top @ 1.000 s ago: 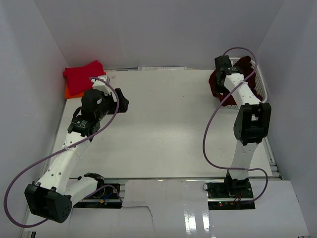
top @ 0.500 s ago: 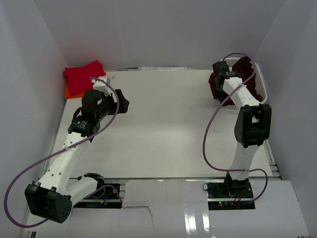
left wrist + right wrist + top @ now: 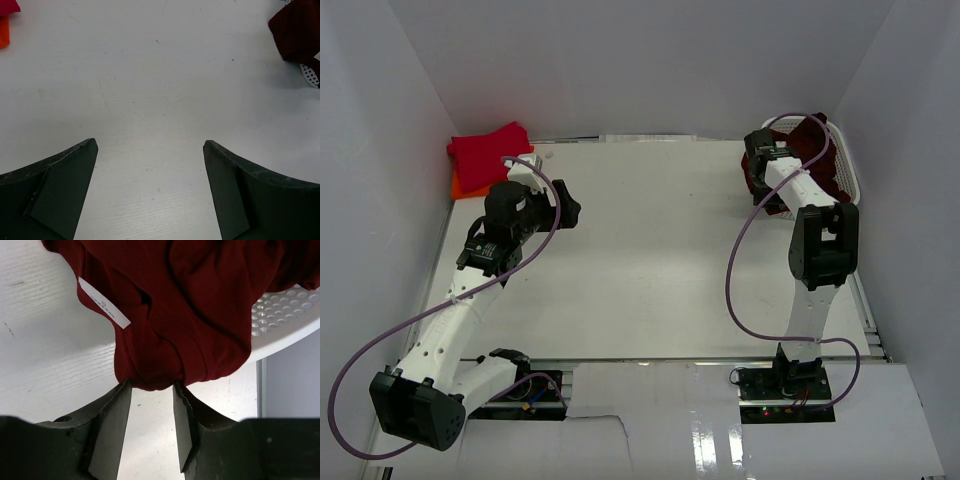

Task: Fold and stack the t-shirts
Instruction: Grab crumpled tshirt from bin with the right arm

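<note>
The dark maroon t-shirt [image 3: 200, 305] hangs crumpled over the rim of the white mesh basket [image 3: 285, 315] at the far right [image 3: 812, 140]. My right gripper [image 3: 152, 385] is closing on a bunched fold at the shirt's lower edge, above the table beside the basket [image 3: 757, 150]. A white label shows on the cloth. The bright red t-shirt [image 3: 490, 150] lies folded on the orange t-shirt [image 3: 458, 185] in the far left corner. My left gripper [image 3: 150, 145] hovers open over bare table [image 3: 568, 210], nothing between its fingers.
The basket [image 3: 848, 180] stands against the right wall, with its corner also in the left wrist view [image 3: 311, 75]. White walls close in the table on the left, the back and the right. The arm bases sit at the near edge.
My right gripper has shifted a little down and toward the near edge, away from the basket, with the maroon cloth in it. The left arm has not moved.
</note>
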{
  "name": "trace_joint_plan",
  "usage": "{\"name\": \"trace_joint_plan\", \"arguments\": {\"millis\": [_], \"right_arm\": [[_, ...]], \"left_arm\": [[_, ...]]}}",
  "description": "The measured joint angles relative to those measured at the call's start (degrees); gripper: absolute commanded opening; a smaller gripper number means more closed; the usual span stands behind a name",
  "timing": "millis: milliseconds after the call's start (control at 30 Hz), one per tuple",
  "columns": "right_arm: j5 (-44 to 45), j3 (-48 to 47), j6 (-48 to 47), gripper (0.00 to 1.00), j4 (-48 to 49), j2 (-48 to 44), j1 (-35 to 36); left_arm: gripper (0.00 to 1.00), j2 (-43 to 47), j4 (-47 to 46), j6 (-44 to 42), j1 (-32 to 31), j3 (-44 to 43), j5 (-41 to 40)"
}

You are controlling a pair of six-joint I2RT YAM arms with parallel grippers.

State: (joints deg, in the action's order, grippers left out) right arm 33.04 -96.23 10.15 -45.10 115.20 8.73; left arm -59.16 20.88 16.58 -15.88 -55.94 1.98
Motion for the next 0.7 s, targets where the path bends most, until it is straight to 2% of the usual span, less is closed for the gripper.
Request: {"name": "trace_joint_plan", "arguments": {"millis": [100,267,300,333,700], "right_arm": [[0.0,0.0,-0.1,0.33,0.0,0.6,0.0],[0.1,-1.2,-0.2,0.22,0.1,1.4,0.0],[0.2,-1.4,-0.2,0.10,0.2,1.4,0.0],[0.3,-1.5,-0.5,0.08,0.2,1.4,0.0],[-0.4,-1.7,-0.3,0.08,1.3,0.7,0.0]], "left_arm": [[0.98,0.0,0.0,0.0,0.0,0.0,0.0],[0.98,0.0,0.0,0.0,0.0,0.2,0.0],[0.98,0.0,0.0,-0.1,0.0,0.2,0.0],[0.98,0.0,0.0,-0.1,0.0,0.2,0.0],[0.98,0.1,0.0,-0.2,0.0,0.3,0.0]]}}
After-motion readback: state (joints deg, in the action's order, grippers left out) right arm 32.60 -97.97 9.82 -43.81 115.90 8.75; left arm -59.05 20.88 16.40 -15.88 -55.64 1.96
